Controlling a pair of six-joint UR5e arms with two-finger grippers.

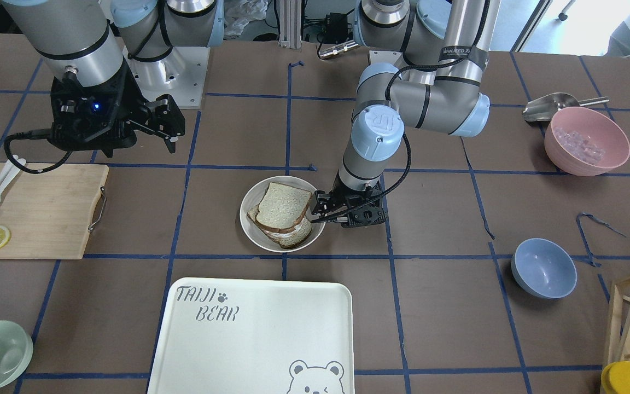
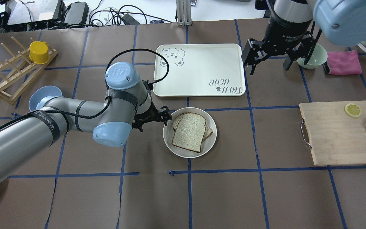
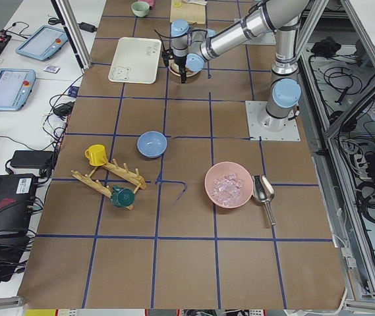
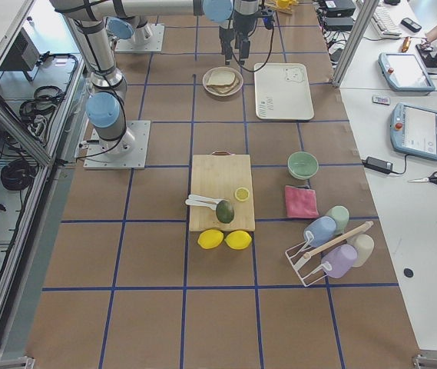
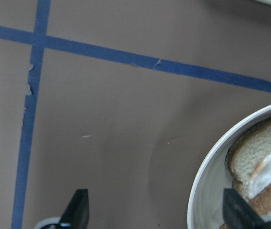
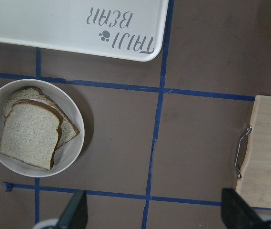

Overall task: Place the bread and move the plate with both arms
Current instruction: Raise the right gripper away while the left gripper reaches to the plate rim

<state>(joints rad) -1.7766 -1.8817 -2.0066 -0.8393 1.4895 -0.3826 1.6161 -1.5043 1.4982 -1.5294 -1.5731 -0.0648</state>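
The plain bread slice lies on top of a second slice in the round cream plate at the table's middle. A white layer shows between the slices in the front-facing view. My left gripper is open and low at the plate's left rim. In the left wrist view one finger is over the plate and one is over the table. My right gripper is open and empty, held high beside the tray. Its wrist view shows the bread and the plate below left.
The white bear-print tray lies just beyond the plate. A wooden cutting board with a lemon slice lies to the right. A green bowl, a pink cloth, a blue bowl and a wooden rack stand further out.
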